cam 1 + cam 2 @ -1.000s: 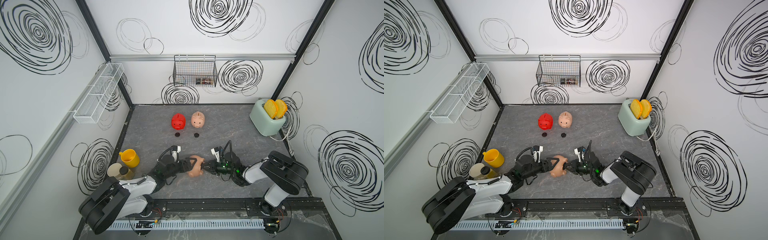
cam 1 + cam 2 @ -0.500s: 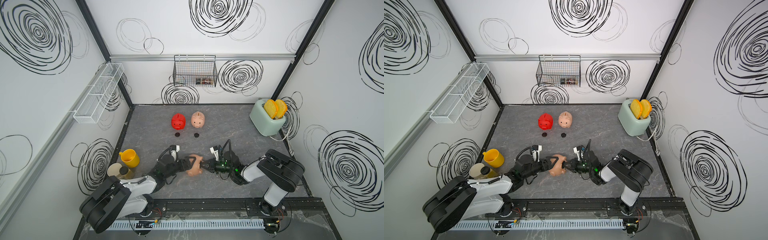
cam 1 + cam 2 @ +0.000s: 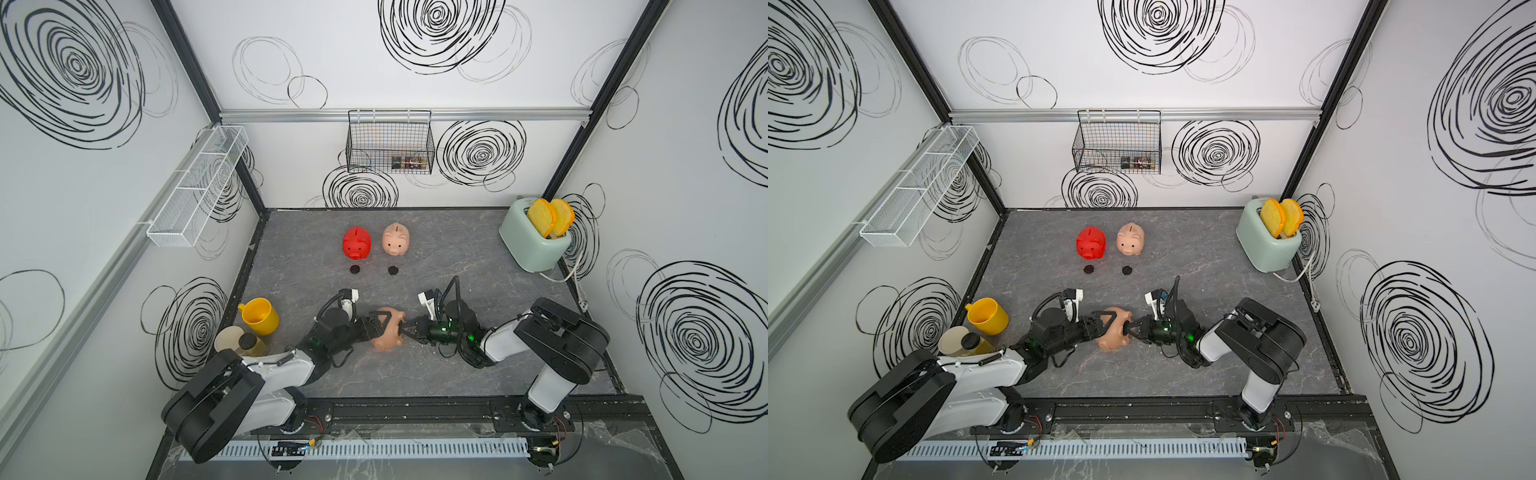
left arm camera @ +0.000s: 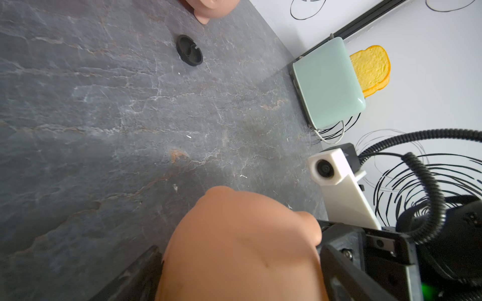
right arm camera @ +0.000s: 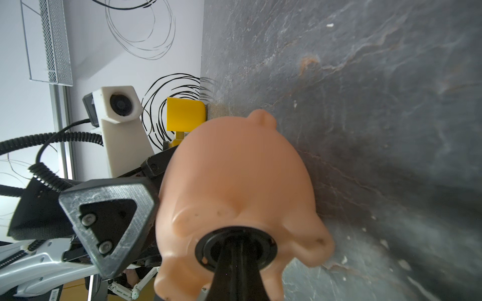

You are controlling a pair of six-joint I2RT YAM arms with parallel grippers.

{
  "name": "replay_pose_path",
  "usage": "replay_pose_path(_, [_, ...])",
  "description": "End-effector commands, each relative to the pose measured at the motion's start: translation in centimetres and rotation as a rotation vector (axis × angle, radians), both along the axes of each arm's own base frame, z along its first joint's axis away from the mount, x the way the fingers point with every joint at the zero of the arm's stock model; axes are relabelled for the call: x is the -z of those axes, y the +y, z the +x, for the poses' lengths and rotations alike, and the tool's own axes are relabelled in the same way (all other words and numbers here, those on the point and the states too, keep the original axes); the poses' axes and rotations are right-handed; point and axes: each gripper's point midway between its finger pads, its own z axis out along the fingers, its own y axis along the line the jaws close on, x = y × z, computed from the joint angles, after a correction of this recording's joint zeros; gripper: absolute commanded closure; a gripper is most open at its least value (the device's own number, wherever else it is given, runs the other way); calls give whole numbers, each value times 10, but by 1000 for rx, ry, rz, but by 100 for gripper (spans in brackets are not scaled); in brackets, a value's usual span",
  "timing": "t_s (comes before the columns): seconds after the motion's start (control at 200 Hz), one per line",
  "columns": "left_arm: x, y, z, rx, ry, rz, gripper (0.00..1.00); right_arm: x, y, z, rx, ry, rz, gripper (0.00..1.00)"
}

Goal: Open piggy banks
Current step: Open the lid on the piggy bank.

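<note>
Peach-tan pig (image 3: pixel 388 337) as the last of the three piggy banks to be opened, judging by the layout. Red pig (image 3: pixel 356 243) and pale pink pig (image 3: pixel 395 240) upright side by side, well apart from the toaster (image 3: pixel 530 243), level with it across the worktop (image 3: pixel 457 374), pink nearer the toaster. First loose plug (image 3: pixel 354 269) just by the red snout, second loose plug (image 3: pixel 392 270) just by the pink one, both flat on the grey stone-look surface. Two of three apparently done, one left.

Peach-tan pig farther from the toaster than either finished pig, down near the two arm bases, turned on its side with the belly facing the right arm. Contact with the worktop beneath: impossible to tell. Belly plug (image 5: pixel 206 251) seated in its round hole, not yet out.

Left gripper (image 3: pixel 380 327) spread wide around the pig's body, one finger (image 5: pixel 146 200) flat against one flank, its partner against the opposite flank in the left wrist view; clamping, not loose. Right gripper (image 5: pixel 236 260) pressed together, tips pinched into the centre of the belly plug, presumably on its cross-rib.

Remaining, as a guess: a twist or pull to free that plug with the body held steady, then plug and pig set down. Risk of the glossy shell slipping or turning inside the wide grip.
</note>
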Motion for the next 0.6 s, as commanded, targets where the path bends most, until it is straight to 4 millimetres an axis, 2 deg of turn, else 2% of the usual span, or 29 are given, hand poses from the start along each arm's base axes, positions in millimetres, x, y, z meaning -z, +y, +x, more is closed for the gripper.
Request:
replay_pose_path(0.0, [44, 6, -27, 54, 154, 99, 4, -3, 8, 6, -2, -79, -26, 100])
replay_pose_path(0.235, [46, 6, -27, 56, 158, 105, 4, -2, 17, 7, -68, -232, -87, 100])
replay_pose_path(0.365, [47, 7, -28, 53, 162, 107, 4, -5, 16, 9, -67, -337, -88, 100])
replay_pose_path(0.595, [50, 7, -28, 58, 169, 113, 4, -2, 11, 13, -57, -418, -120, 100])
